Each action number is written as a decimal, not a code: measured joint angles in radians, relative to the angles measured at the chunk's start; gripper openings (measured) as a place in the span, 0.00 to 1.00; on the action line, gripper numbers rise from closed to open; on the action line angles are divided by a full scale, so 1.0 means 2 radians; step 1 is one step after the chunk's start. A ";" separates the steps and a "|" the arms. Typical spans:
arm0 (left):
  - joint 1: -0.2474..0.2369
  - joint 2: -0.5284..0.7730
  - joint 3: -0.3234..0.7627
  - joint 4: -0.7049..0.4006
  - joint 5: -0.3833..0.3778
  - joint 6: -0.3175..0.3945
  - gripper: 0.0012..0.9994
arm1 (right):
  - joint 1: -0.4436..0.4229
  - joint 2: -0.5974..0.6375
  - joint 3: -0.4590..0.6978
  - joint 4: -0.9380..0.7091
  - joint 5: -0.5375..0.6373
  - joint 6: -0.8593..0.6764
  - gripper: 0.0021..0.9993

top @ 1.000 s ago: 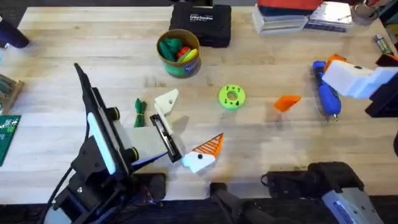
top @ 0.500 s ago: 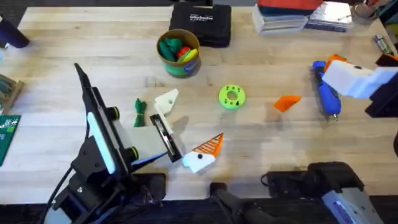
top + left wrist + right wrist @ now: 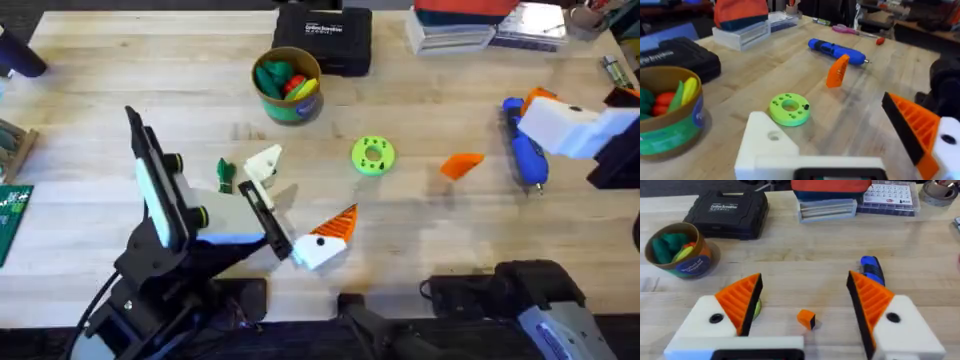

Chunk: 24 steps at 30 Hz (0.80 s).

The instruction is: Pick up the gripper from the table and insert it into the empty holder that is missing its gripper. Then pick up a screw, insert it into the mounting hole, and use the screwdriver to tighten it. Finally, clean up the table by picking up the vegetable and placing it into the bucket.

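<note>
The desk (image 3: pixel 420 215) is pale wood, smooth, with visible grain and a faint sheen. The screwdriver (image 3: pixel 836 50) has a glossy blue plastic body and a thin metal tip. The round green disc (image 3: pixel 373 155) looks like matt plastic. The black case (image 3: pixel 729 211) is dull, textured plastic.

L arm (image 3: pixel 160 215): black links w/ a white-blue strip along the forearm, two black knobs w/ yellow-green rings on the side, black cable by the base. L gripper (image 3: pixel 300 215): white blocky body, black rail, round holes in the white parts; one finger (image 3: pixel 912 127) has an orange ribbed pad. R gripper (image 3: pixel 802 305): white fingers, orange ribbed pads, a dark round hole in each, black bar across the body. R arm (image 3: pixel 540 300): black, grey-white housing w/ blue mark.
</note>
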 joint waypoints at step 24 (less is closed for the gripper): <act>0.000 0.000 0.000 0.000 -0.013 -0.079 0.99 | 0.000 0.164 0.033 -0.066 -0.061 -0.014 0.99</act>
